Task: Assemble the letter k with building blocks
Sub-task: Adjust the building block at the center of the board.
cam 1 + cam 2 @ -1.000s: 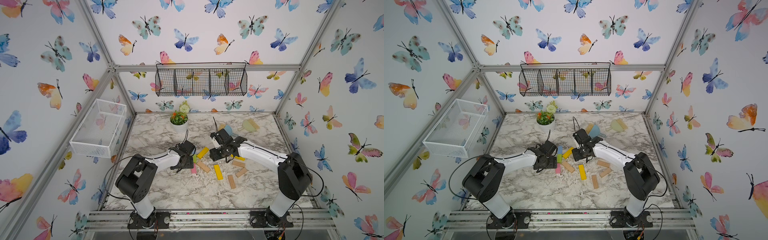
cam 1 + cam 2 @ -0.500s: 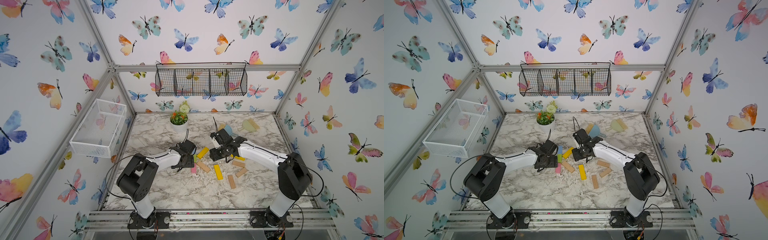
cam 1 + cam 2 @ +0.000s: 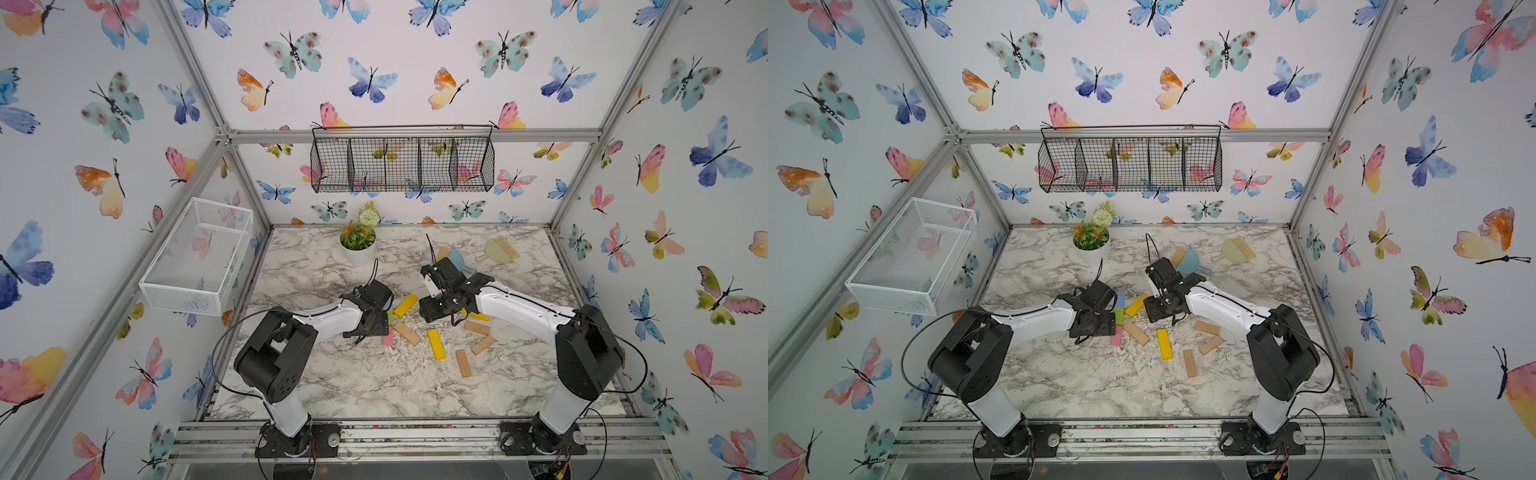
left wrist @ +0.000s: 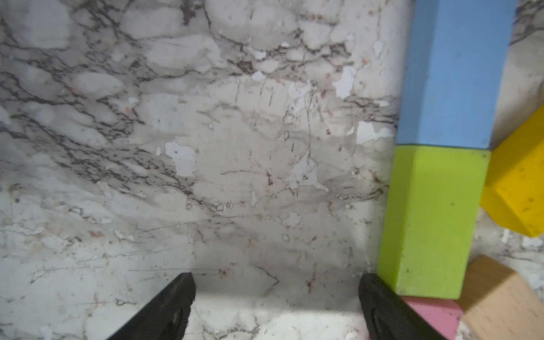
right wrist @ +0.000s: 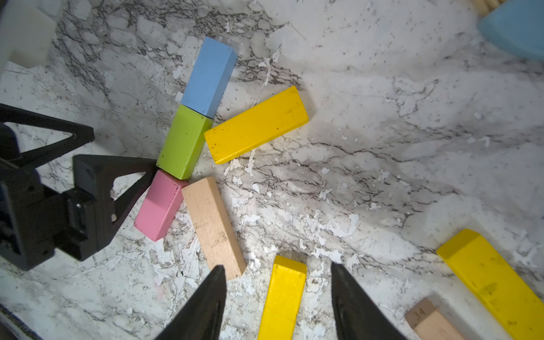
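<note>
Two fingers of the left gripper are seen spread wide, and nothing is held between them; only the bare marble table shows in the gap. One fingertip is laid against the place where the green block and the pink block meet. Whether it presses there or only touches cannot be told.

From this claw, the stem of the letter is found directly toward the robot's right. It is made of the blue block, the green and the pink, set end to end. Its long axis is directed from the front of the table toward the back wall, with blue at the far end and pink at the near end. A yellow block is laid slanting from the green toward the back and the right. A tan block is laid slanting from the pink toward the front and the right. Both touch the stem. The letter is therefore judged nearly complete. The stem is already straight, and backing the left gripper away from it to the left is judged the likely step.

The right gripper is held partly spread and empty. A loose yellow block is seen through its gap, flat on the table, with its long axis pointed toward the claw.
</note>
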